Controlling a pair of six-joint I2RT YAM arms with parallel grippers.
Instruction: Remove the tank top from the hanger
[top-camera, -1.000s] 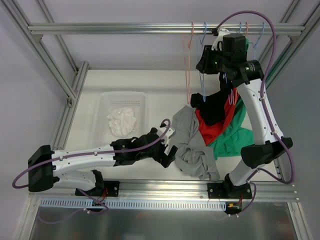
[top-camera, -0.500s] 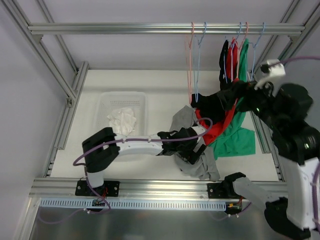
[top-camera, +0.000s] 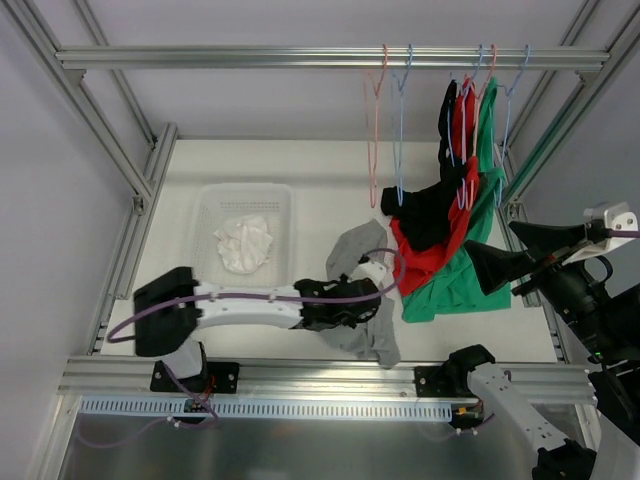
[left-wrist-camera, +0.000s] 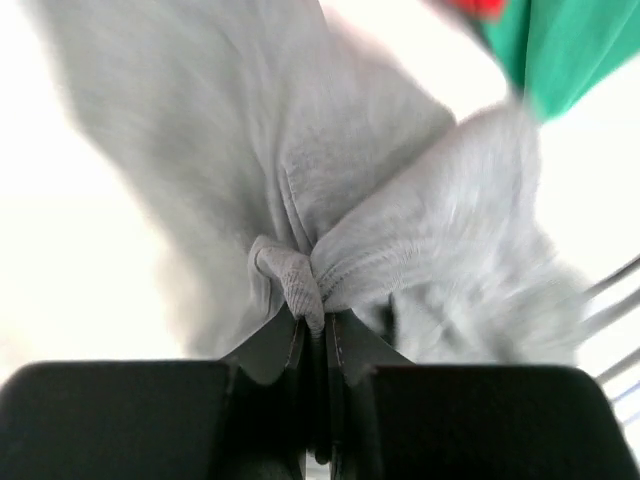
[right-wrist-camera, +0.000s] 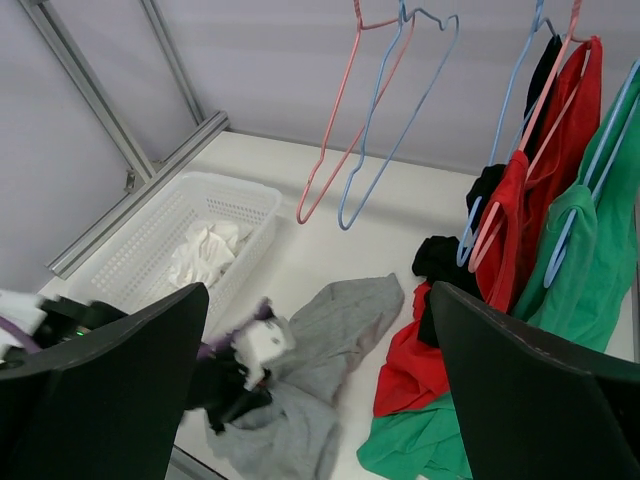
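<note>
Tank top in grey (top-camera: 352, 247) lies crumpled on the white table surface (top-camera: 250, 165), off any hanger, close to the near edge and about midway between the left and right edges. The left gripper (left-wrist-camera: 318, 335) has its jaws pinched together on a bunched fold of this grey cloth, and the fabric spreads out beyond the fingers. In the overhead view the left arm lies low along the near edge to reach it.

The right gripper (top-camera: 490, 237) is raised above the right edge with its jaws spread wide and nothing between them. Its wrist camera looks down across the whole surface.

An aluminium rail (top-camera: 250, 57) spans the far edge overhead, carried by frame posts at the corners. A pink hanger (top-camera: 372, 150) and a blue hanger (top-camera: 400, 130) hang bare from it, near the middle. Further right on the rail, a black top (top-camera: 425, 215), a red top (top-camera: 435, 255) and a green top (top-camera: 460, 285) hang on wire hangers. Their lower parts spill onto the surface toward the right edge. The red hem lies just beside the grey tank top; whether they touch I cannot tell.

A white perforated basket (top-camera: 205, 200) sits toward the left edge, roughly halfway between near and far. It holds a crumpled white cloth (top-camera: 243, 243). Aluminium extrusions border the surface on the left, right and near edges. Plain pale walls close in the space behind and to both sides.
</note>
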